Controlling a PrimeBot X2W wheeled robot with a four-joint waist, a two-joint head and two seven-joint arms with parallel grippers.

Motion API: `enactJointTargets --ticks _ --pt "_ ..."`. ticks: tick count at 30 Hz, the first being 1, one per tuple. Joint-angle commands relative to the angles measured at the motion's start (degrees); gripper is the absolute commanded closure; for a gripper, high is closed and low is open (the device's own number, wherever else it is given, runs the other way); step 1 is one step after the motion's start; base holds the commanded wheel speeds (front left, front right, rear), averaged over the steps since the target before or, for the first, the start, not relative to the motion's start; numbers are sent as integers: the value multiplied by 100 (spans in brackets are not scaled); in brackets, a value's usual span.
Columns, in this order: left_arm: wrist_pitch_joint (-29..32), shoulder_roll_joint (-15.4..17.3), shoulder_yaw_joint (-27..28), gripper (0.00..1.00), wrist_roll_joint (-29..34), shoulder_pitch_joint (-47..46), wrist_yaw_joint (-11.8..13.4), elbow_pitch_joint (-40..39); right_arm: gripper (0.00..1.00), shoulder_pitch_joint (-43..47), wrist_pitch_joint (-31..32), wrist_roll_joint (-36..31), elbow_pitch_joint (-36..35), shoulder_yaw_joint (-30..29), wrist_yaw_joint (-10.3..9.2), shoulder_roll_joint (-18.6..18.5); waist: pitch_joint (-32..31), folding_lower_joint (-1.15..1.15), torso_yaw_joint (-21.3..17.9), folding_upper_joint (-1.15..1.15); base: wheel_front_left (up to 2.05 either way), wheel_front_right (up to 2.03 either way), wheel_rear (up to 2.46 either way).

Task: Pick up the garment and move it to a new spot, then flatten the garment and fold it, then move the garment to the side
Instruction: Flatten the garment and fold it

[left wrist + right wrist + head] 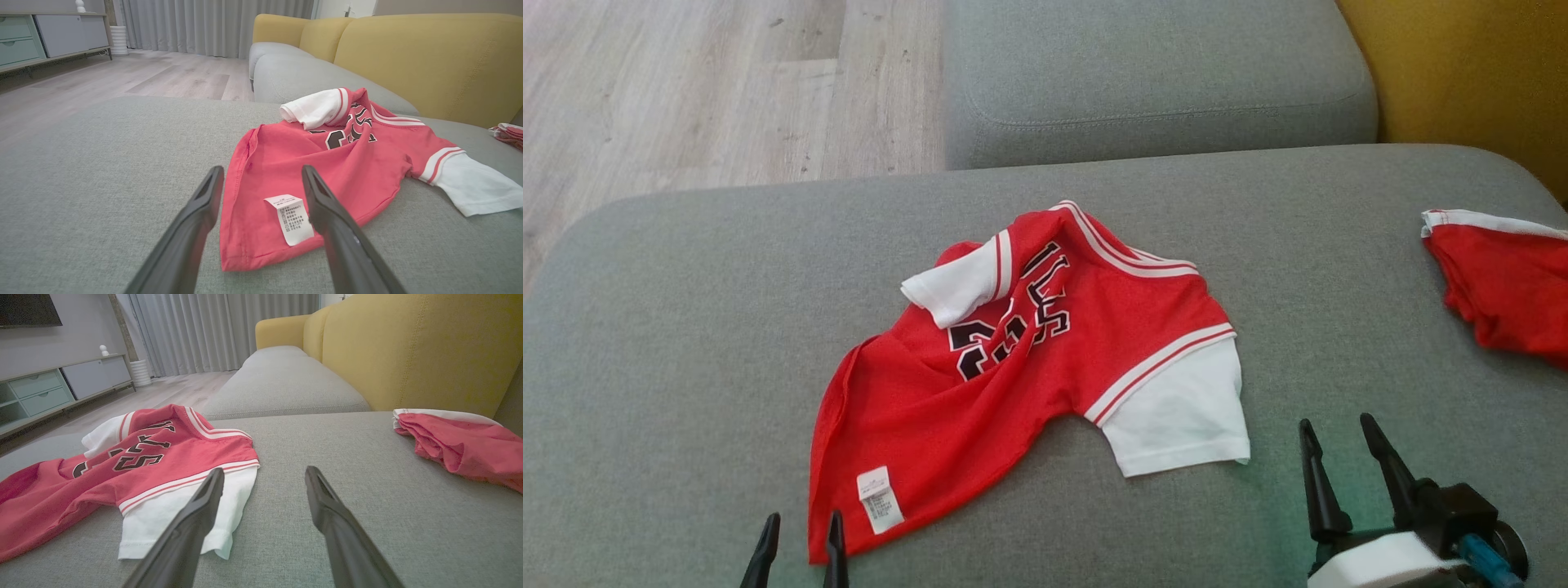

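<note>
From the head view we're looking down on the red jersey (1013,367), lying crumpled mid-way across the grey seat cushion (670,343), w/ wood floor (686,82) at far left. The wrist views are giving us the room instead: yellow backrest (408,61), grey curtains (204,24), a low cabinet (41,36). The right wrist view is also catching a dark screen (28,310) on the wall.

Hard to read: the jersey's black lettering is bunching into folds, so we're not making out the number or word. The care label (880,498) print is too small for us. A folded sleeve (952,286) is flopping over the chest; the flat sleeve (1176,416) is lying at near right. A second red garment (1503,286) is running off the right edge, so its shape is unclear.

The left claw (804,516) is standing wide open, gripping nothing, at the jersey's near-left hem corner. In its wrist view the care label is sitting btwn the two fingers; we can't tell whether they're touching cloth. The right claw (1337,420) is also gaping wide and empty, just right of the flat sleeve, over bare cushion.
</note>
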Motion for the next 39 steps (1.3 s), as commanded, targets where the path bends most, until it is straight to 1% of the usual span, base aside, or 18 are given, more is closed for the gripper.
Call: enactJointTargets --ticks 1,7,12,15,18,23,31,39 --pt "-62 -36 238 0 56 -316 -25 -133 0 -157 -63 26 -154 136 39 -32 6 0 4 0 0 0 0" --pt "-62 -46 232 0 116 -349 -73 -106 0 -198 -63 9 -188 172 39 -32 30 0 12 0 0 0 0" --pt "-62 -49 88 0 232 -442 -105 -52 0 -382 -63 -36 -369 264 39 -32 73 0 0 0 0 0 0" --pt "-43 -49 -31 0 322 -514 -89 346 0 -529 56 -135 -144 475 39 -32 103 0 -17 0 0 0 0" --pt "109 -36 -59 0 380 -658 8 773 0 -693 387 -272 166 637 39 -32 141 0 -35 0 0 0 0" --pt "216 -30 -61 0 389 -906 151 1194 0 -938 737 -374 589 688 39 -32 223 0 -36 0 0 0 0" --pt "182 -4 -54 0 365 -1124 260 1492 0 -1158 878 -335 902 814 39 -32 320 0 7 0 0 0 0" --pt "202 46 -94 0 347 -1240 280 1665 0 -1299 958 -391 1104 791 39 -32 419 0 9 0 0 0 0"
